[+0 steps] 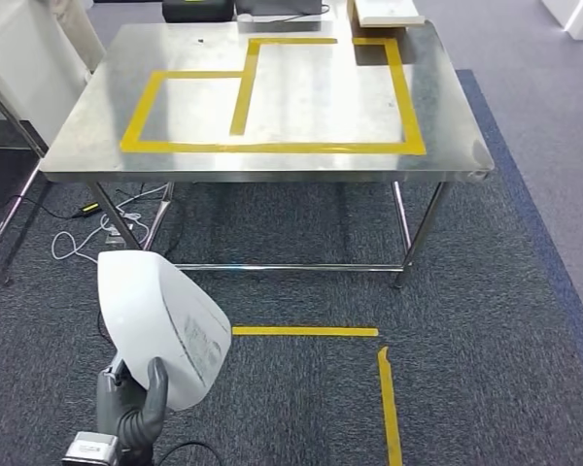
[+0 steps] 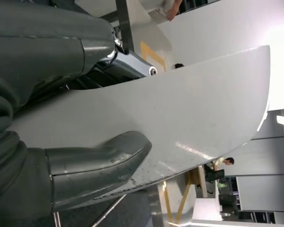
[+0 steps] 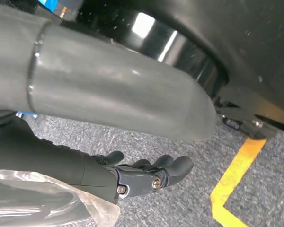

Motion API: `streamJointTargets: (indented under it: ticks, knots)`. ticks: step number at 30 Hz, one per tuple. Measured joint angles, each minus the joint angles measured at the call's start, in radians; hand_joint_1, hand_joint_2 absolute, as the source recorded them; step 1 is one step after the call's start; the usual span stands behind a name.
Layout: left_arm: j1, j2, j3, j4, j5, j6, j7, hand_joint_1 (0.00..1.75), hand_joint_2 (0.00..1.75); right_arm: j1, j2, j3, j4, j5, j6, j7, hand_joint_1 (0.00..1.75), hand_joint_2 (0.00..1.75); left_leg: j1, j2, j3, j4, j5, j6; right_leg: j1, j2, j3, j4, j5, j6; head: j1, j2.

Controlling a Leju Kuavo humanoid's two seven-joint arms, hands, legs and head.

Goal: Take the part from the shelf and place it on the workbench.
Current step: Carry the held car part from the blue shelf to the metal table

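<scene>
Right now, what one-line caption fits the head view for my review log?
Left hand holds the white curved part low over grey carpet, short of the steel workbench marked with yellow tape.

left hand (image 1: 131,408) partly hidden behind white part (image 1: 160,325)

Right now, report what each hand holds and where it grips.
The left hand grips the white curved part at its lower edge, thumb across one face. The right hand holds nothing.

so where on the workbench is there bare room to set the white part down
Both yellow-taped boxes on the workbench are bare: the smaller left one and the larger right one. Crowding sits only along the far edge: a white tray and dark equipment. The left hand holds the white part.
</scene>
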Motion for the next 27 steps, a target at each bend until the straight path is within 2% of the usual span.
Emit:
streamJointTargets:
  ticks: [2, 4, 5, 6, 7, 9, 10, 11, 13, 15, 16, 17, 19, 20, 21, 22, 23, 25, 26, 27]
  knots:
    - [-0.001, 0.0, 0.0, -0.001, 0.0, 0.0, 0.0, 1.75, 1.75, -0.001, 0.0, -0.001, 0.0, 0.0, 0.0, -0.001, 0.0, 0.0, 0.003, 0.002, -0.045, 0.091, -0.025, -0.011, -0.003, -0.001, 0.021, -0.005, -0.008, -0.009, -0.003, 0.0]
    - [-0.001, 0.0, 0.001, -0.002, 0.0, 0.0, 0.0, 1.75, 1.75, -0.002, 0.0, -0.002, 0.0, 0.001, 0.001, -0.001, 0.0, 0.0, 0.007, 0.002, -0.121, 0.209, -0.076, -0.021, -0.003, -0.001, 0.034, -0.005, -0.02, -0.013, -0.005, 0.0]
    - [0.0, 0.001, 0.001, -0.002, 0.0, 0.0, 0.0, 1.75, 1.75, -0.001, 0.0, -0.002, 0.0, 0.001, 0.001, -0.001, 0.0, 0.0, 0.008, 0.002, -0.151, 0.245, -0.093, -0.023, -0.003, -0.001, 0.042, -0.005, -0.027, -0.013, -0.005, 0.0]
    - [0.001, 0.001, 0.001, -0.002, 0.0, 0.0, 0.0, 1.75, 1.75, -0.001, 0.0, -0.002, 0.0, 0.001, 0.001, -0.001, 0.0, 0.0, 0.009, 0.002, -0.169, 0.252, -0.092, -0.024, -0.003, 0.0, 0.051, -0.005, -0.035, -0.012, -0.005, 0.0]
    - [0.001, 0.001, 0.001, -0.002, 0.0, 0.0, 0.0, 1.75, 1.75, 0.0, 0.0, -0.003, 0.0, 0.001, 0.001, -0.001, 0.0, 0.0, 0.01, 0.003, -0.171, 0.226, -0.069, -0.023, -0.003, 0.0, 0.063, -0.005, -0.044, -0.01, -0.005, 0.0]
    - [0.002, 0.001, 0.001, -0.002, 0.0, 0.0, 0.0, 1.75, 1.75, 0.0, 0.0, -0.003, 0.0, 0.002, 0.003, -0.001, 0.0, 0.0, 0.009, 0.006, -0.146, 0.111, 0.025, -0.017, -0.003, 0.0, 0.085, -0.006, -0.063, -0.006, -0.005, 0.0]
    - [0.002, 0.001, 0.002, -0.002, 0.0, 0.0, 0.0, 1.75, 1.75, 0.001, 0.001, -0.003, 0.0, 0.003, 0.004, -0.001, 0.0, 0.0, 0.007, 0.009, -0.134, 0.058, 0.057, -0.013, -0.002, 0.0, 0.093, -0.006, -0.072, -0.002, -0.005, 0.0]
    - [0.002, 0.001, 0.002, -0.003, 0.0, 0.0, 0.0, 1.75, 1.75, -0.001, 0.001, -0.003, 0.001, 0.005, 0.005, -0.001, 0.0, 0.0, 0.004, 0.012, -0.127, 0.024, 0.075, -0.008, -0.001, -0.001, 0.093, -0.009, -0.078, 0.003, -0.004, 0.0]
    - [0.004, 0.0, 0.003, -0.004, 0.0, 0.0, 0.001, 1.75, 1.75, -0.003, 0.001, -0.003, 0.001, 0.007, 0.005, -0.001, 0.0, 0.0, -0.001, 0.012, -0.125, 0.0, 0.071, 0.006, 0.0, -0.003, 0.103, -0.014, -0.079, 0.016, -0.003, 0.0]
    - [0.006, 0.0, 0.005, -0.005, -0.001, 0.0, 0.001, 1.75, 1.75, -0.005, 0.001, -0.003, 0.001, 0.009, 0.006, -0.001, 0.0, 0.0, 0.001, 0.008, -0.107, -0.013, 0.071, 0.021, 0.0, -0.003, 0.115, -0.01, -0.081, 0.029, -0.003, 0.0]
    - [0.006, -0.001, 0.005, -0.006, -0.001, 0.0, 0.001, 1.75, 1.75, -0.006, 0.001, -0.003, 0.001, 0.01, 0.006, -0.001, 0.0, 0.0, 0.003, 0.007, -0.094, -0.017, 0.067, 0.027, -0.001, -0.001, 0.104, 0.015, -0.087, 0.032, 0.0, 0.0]
    - [0.005, -0.002, 0.006, -0.007, -0.001, 0.0, 0.0, 1.75, 1.75, -0.008, 0.001, -0.003, 0.001, 0.01, 0.007, -0.002, 0.0, 0.0, 0.004, 0.007, -0.083, -0.02, 0.063, 0.032, -0.001, 0.0, 0.078, 0.061, -0.099, 0.034, 0.002, 0.0]
    - [0.003, -0.004, 0.006, -0.009, -0.002, -0.001, 0.0, 1.75, 1.75, -0.01, 0.001, -0.003, 0.001, 0.012, 0.007, -0.002, 0.0, 0.0, 0.002, 0.007, -0.07, -0.021, 0.051, 0.038, -0.001, 0.002, -0.011, 0.19, -0.144, 0.036, 0.006, 0.0]
    - [0.003, -0.005, 0.006, -0.009, -0.002, -0.002, 0.0, 1.75, 1.75, -0.009, 0.0, -0.003, 0.001, 0.013, 0.008, -0.001, 0.0, 0.0, 0.0, 0.006, -0.063, -0.021, 0.043, 0.04, 0.0, 0.002, -0.053, 0.236, -0.169, 0.036, 0.007, 0.0]
    - [0.003, -0.006, 0.006, -0.009, -0.002, -0.003, 0.0, 1.75, 1.75, -0.007, 0.0, -0.003, 0.001, 0.013, 0.008, -0.001, 0.0, 0.0, -0.001, 0.004, -0.053, -0.021, 0.034, 0.041, 0.0, 0.003, -0.083, 0.255, -0.183, 0.036, 0.007, 0.0]
    - [0.003, -0.006, 0.007, -0.009, -0.002, -0.003, 0.0, 1.75, 1.75, -0.005, 0.0, -0.003, 0.001, 0.013, 0.008, -0.001, 0.0, 0.0, -0.003, 0.002, -0.04, -0.021, 0.024, 0.041, 0.002, 0.003, -0.096, 0.24, -0.176, 0.034, 0.007, 0.0]
    - [0.003, -0.006, 0.007, -0.009, -0.002, -0.004, 0.0, 1.75, 1.75, -0.003, 0.0, -0.003, 0.001, 0.014, 0.008, -0.001, 0.0, 0.0, -0.004, 0.0, -0.025, -0.021, 0.014, 0.041, 0.003, 0.003, -0.095, 0.196, -0.143, 0.031, 0.007, 0.0]
    - [0.003, -0.007, 0.007, -0.009, -0.002, -0.005, 0.0, 1.75, 1.75, 0.0, 0.0, -0.003, 0.001, 0.014, 0.008, -0.001, 0.0, 0.0, -0.007, -0.001, 0.0, -0.02, -0.009, 0.036, 0.008, 0.004, -0.081, 0.085, -0.038, 0.019, 0.007, 0.0]
    - [0.002, -0.008, 0.008, -0.009, -0.002, -0.005, 0.0, 1.75, 1.75, 0.0, 0.0, -0.003, 0.001, 0.014, 0.008, -0.001, 0.0, 0.0, -0.007, -0.002, 0.007, -0.02, -0.019, 0.032, 0.011, 0.004, -0.071, 0.049, -0.004, 0.014, 0.007, 0.0]
    - [0.002, -0.008, 0.008, -0.009, -0.002, -0.005, 0.0, 1.75, 1.75, 0.001, 0.0, -0.003, 0.001, 0.014, 0.008, -0.001, 0.0, 0.0, -0.007, -0.003, 0.014, -0.021, -0.027, 0.026, 0.014, 0.005, -0.066, 0.03, 0.016, 0.008, 0.006, 0.0]
